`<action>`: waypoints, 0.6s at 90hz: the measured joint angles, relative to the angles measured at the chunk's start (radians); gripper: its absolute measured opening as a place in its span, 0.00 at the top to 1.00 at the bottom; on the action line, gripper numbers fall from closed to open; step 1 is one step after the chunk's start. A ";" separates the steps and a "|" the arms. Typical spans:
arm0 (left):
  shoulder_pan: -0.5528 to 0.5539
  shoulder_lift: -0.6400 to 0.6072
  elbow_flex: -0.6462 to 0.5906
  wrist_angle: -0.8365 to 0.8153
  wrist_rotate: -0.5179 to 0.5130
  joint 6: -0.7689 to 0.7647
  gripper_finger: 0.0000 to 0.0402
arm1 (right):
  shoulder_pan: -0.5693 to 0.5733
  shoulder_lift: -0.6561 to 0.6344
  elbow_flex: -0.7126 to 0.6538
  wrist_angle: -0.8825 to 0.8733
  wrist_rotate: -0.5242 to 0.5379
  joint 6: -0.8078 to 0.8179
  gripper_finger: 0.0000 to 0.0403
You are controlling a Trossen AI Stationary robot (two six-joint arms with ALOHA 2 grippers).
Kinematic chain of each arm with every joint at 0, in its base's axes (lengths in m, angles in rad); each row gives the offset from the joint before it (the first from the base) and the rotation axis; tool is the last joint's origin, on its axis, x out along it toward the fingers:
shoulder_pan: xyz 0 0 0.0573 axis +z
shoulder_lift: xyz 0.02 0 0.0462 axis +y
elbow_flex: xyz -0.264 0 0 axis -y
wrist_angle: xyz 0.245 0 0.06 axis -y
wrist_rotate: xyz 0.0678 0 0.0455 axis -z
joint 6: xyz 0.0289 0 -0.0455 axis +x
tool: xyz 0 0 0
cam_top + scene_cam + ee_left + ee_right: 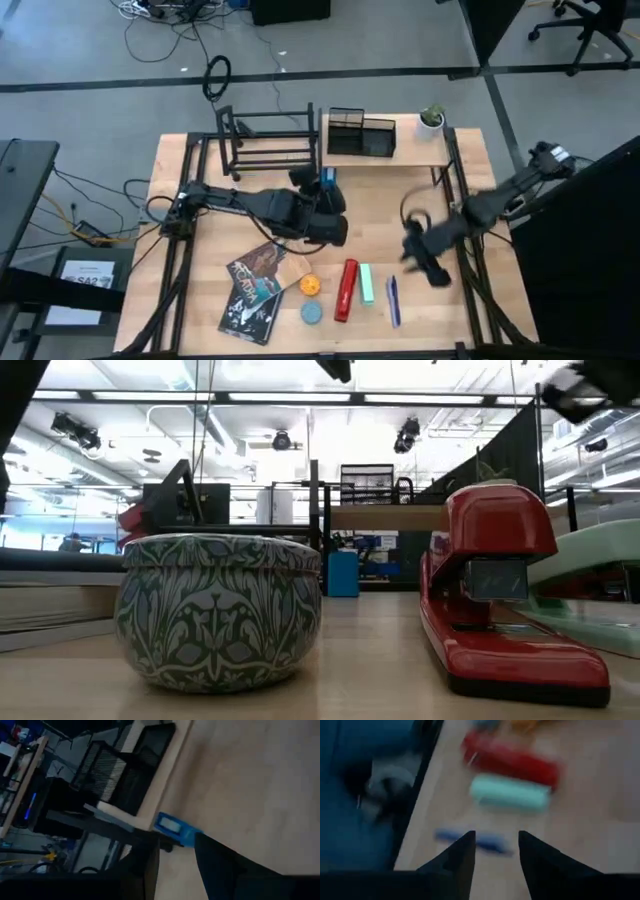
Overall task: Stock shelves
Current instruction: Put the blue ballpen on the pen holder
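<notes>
Hidden in the high view by the bulky dark wrist: the left tool (328, 190) itself, reaching from the left edge across the middle of the light wooden surface (180, 200), tip just in front of the shelves. Seen from the left wrist view: two dark fingers (220, 870) spread apart, a small blue rectangular box (175, 826) lying just beyond the tips at the foot of the plank, not pinched. At the back left, the black metal-tube rack with slatted tiers (268, 140); just right of it, the light wooden plank on thin black legs (415, 150), carrying a black mesh organizer box (360, 132) and a small potted plant in a white pot (431, 121). Along the front edge, left to right: illustrated books (255, 290) fanned in a stack, an orange round piece (311, 285), a patterned blue-green round tin (312, 313), a red stapler (346, 290), a mint-green stapler (367, 284), a blue pen (392, 300). In the low view, tin and stapler large in the foreground, blocking much of the shelves behind. Far right: right tool (434, 274) angled down from the right edge, hovering beside the pen; right wrist view smeared, yet fingers (457, 857) plainly parted and empty above the blurred pen.
</notes>
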State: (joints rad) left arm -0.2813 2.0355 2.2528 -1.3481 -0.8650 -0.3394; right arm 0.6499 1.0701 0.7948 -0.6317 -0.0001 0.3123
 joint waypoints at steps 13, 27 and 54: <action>-0.048 0.017 0.000 0.026 0.003 -0.035 0.74 | 0.069 0.084 -0.091 0.148 -0.012 -0.087 0.61; -0.077 0.035 0.000 0.036 0.014 -0.060 0.74 | 0.069 0.208 -0.139 0.303 -0.095 -0.260 0.49; -0.107 0.068 0.000 0.077 0.015 -0.091 0.74 | 0.063 0.451 -0.139 0.388 -0.066 -0.536 0.40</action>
State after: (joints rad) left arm -0.3881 2.1038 2.2528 -1.2707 -0.8496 -0.4304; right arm 0.7128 1.5207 0.6562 -0.2442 -0.0664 -0.2233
